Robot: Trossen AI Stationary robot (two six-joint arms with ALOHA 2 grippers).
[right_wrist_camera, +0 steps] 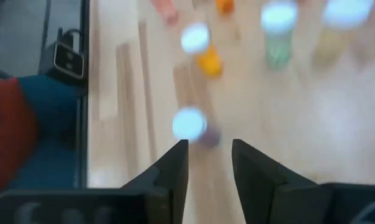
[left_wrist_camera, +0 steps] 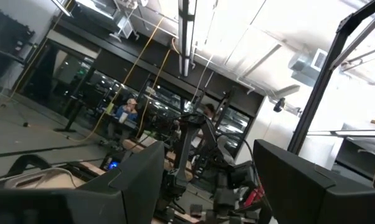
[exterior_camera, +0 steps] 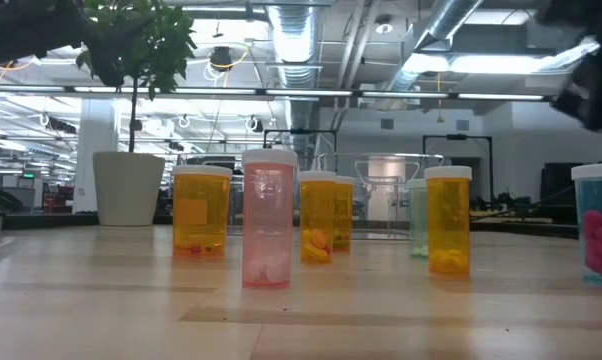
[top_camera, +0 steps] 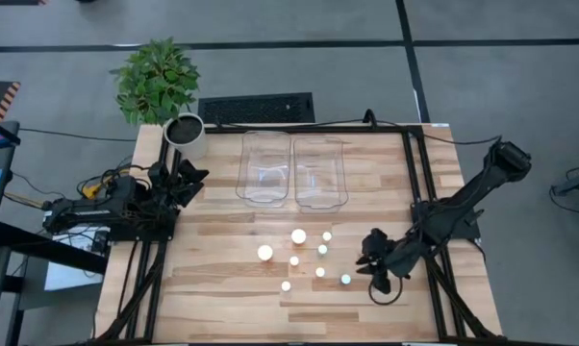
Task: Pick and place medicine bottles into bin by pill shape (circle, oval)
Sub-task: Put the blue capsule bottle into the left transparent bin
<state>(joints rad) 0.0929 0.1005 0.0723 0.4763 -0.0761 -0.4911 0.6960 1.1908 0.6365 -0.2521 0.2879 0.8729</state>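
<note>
Several small medicine bottles with white caps stand upright on their bases in a loose cluster (top_camera: pixel 304 258) on the wooden table. In the low view their bodies are orange (exterior_camera: pixel 201 210), pink (exterior_camera: pixel 268 232) and green (exterior_camera: pixel 418 218). My right gripper (top_camera: pixel 368 259) is open and empty above the table, just right of the cluster. The nearest bottle (top_camera: pixel 346 280) shows blurred just ahead of its fingertips in the right wrist view (right_wrist_camera: pixel 190 124). My left gripper (top_camera: pixel 191 181) waits open and empty at the table's far left; its own view (left_wrist_camera: pixel 206 186) looks out into the room.
Two clear plastic bins (top_camera: pixel 266 168) (top_camera: pixel 320 173) stand side by side at the table's far middle. A white pot (top_camera: pixel 186 135) with a green plant stands at the far left corner. Black frame rails (top_camera: pixel 415 192) run along the table's right side.
</note>
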